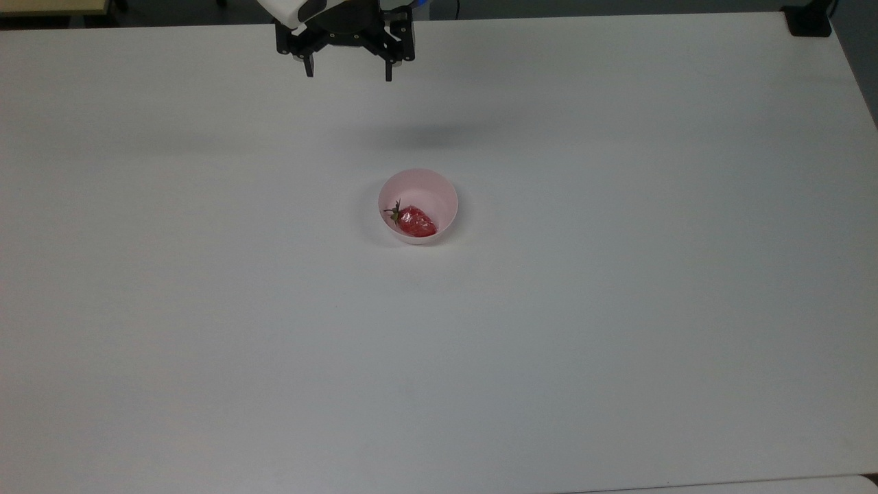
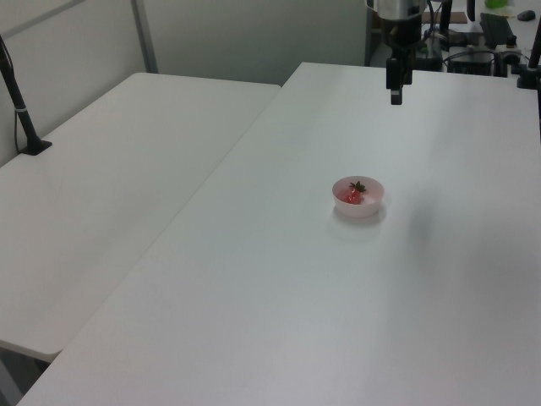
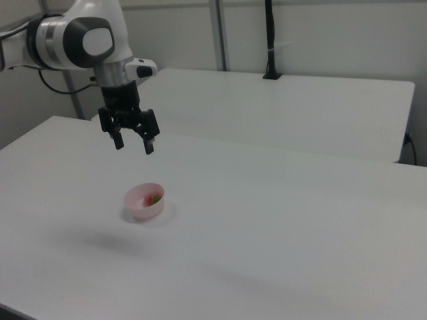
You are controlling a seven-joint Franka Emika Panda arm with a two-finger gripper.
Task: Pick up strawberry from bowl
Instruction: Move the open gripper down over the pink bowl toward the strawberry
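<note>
I am at the approach step: my end effector (image 1: pixel 348 71) hangs high with its fingers spread apart, holding nothing, toward the top view's far edge. The strawberry (image 1: pixel 416 222) lies inside the bowl (image 1: pixel 439 189) mid-counter (image 1: pixel 617 329). Next I should centre above it, then descend.

Lab: white tables (image 3: pixel 280 107), robot arm (image 3: pixel 73 37), partitions (image 2: pixel 76 42).

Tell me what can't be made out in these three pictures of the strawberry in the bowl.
- Strawberry: right view, mostly hidden by the bowl wall.
- Strawberry's underside: top view, it rests against the bowl.
- Arm above the pincer: top view, cut off by the top edge.
- Pincer opening: left view, seen edge-on.
</note>
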